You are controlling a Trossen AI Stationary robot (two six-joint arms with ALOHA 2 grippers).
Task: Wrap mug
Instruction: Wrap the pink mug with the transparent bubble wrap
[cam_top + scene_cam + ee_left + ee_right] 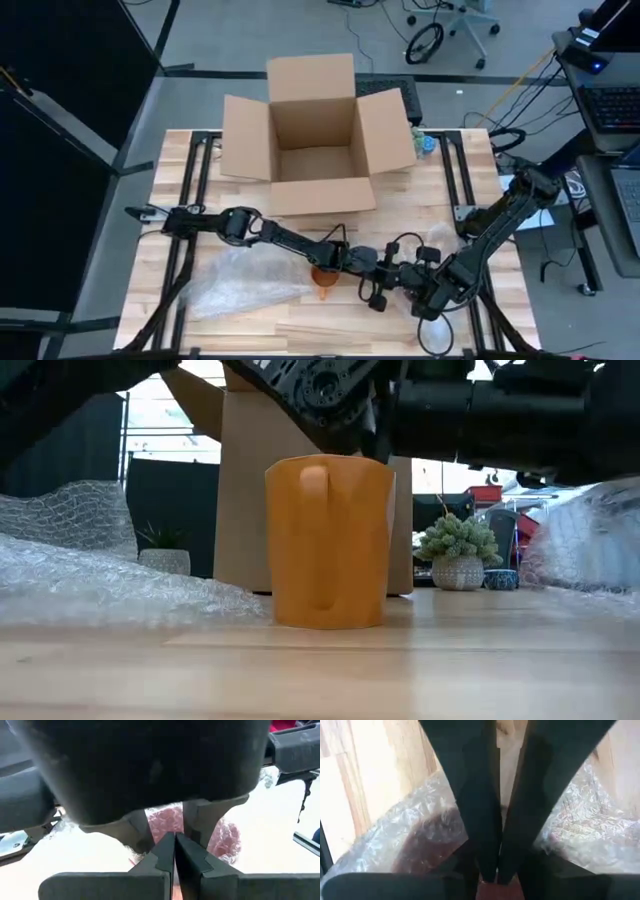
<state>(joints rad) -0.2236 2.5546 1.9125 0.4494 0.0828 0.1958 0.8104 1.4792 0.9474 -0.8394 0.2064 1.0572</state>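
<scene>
The orange mug (328, 542) stands upright on the table's (300, 335) near edge, long axis vertical, handle toward the low camera. Bubble wrap (240, 280) lies just beside it on the left arm's side. The left gripper (352, 258) hangs directly over the mug's rim, its 2 fingers pressed together, nearer than the right gripper (392, 275), also pinched shut just beyond. Farther back sits an open cardboard box (315, 135). No readable writing shows.
</scene>
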